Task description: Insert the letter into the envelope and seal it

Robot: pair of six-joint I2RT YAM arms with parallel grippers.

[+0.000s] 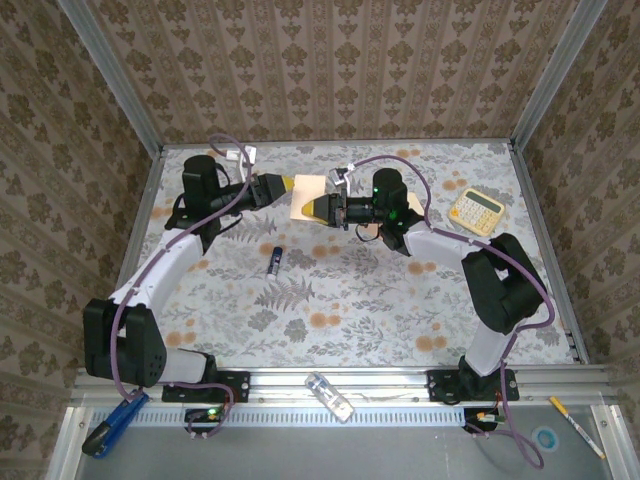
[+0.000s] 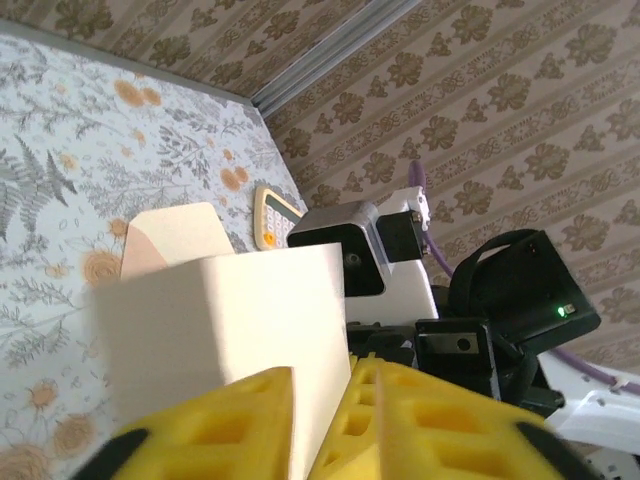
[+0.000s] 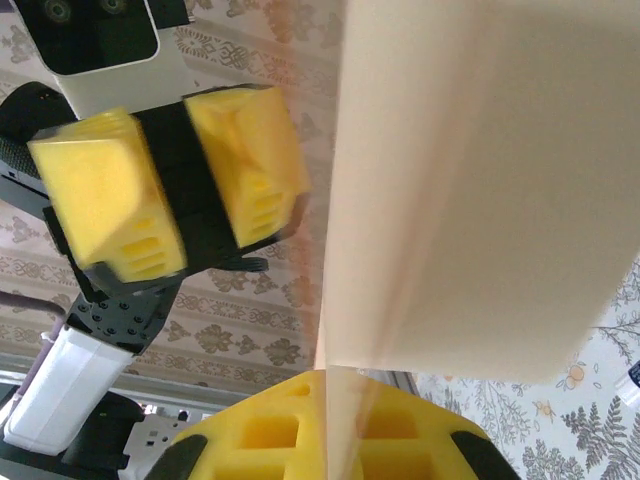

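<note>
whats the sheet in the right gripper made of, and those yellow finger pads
The sheet looks like thin paper: matte pale peach, unmarked, slim edge. The finger pads seem moulded plastic or rubber, matte yellow with recessed pockets; can't tell which.

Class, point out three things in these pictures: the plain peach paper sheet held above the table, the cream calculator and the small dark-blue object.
plain peach paper sheet (image 1: 307, 190), top view, its bare middle.
cream calculator (image 1: 476, 211), top view, its keypad.
small dark-blue object (image 1: 275, 260), top view, its middle.
</note>
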